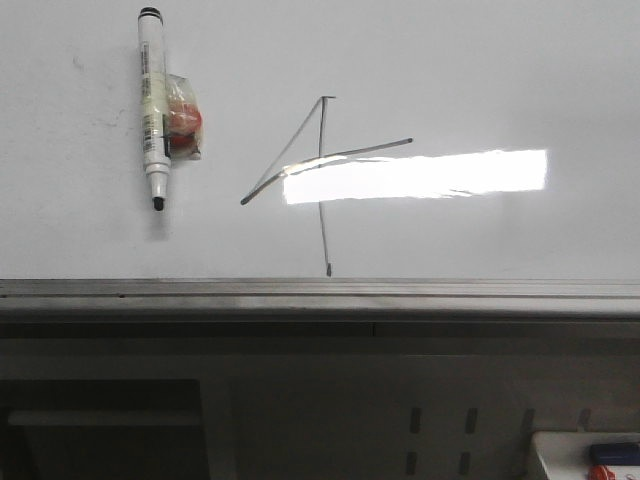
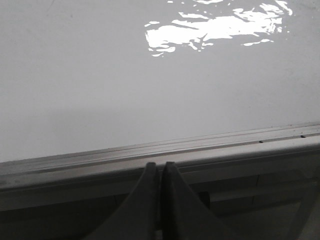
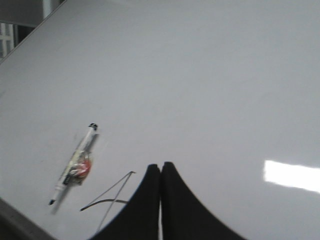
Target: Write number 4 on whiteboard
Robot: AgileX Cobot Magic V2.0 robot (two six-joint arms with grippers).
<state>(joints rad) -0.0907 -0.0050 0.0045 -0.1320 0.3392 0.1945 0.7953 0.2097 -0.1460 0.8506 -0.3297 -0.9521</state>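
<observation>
note that the number 4 (image 1: pixel 322 170) is already drawn on the whiteboard (image 1: pixel 480 60): a slanted diagonal, a tilted crossbar and a long vertical stem are all present, so you may judge the writing step complete. the figure sits near the middle of the board, just above the grey edge rail (image 1: pixel 320 292), with a bright light reflection (image 1: pixel 415 176) crossing its right side. the marker (image 1: pixel 153 105) lies flat on the board to the left of the figure, apart from it, uncapped with its dark tip toward the rail, and a small red and clear attachment (image 1: pixel 184 118) sits against its barrel; what that attachment is cannot be told from these views, possibly a taped grip aid. neither pincer holds anything: the left pincer (image 2: pixel 160 170) is closed with its fingers pressed together over the rail, and the right pincer (image 3: pixel 160 172) is likewise closed and empty above the board, near the figure. what remains, as a judgement, is at most parking the arms. count: one whiteboard, one number 4 made of three strokes, one marker, one attachment, one reflection in the front view, two pincers. a tray (image 1: pixel 560 450) with a blue item and a red item shows at the lower right corner of the front view.
</observation>
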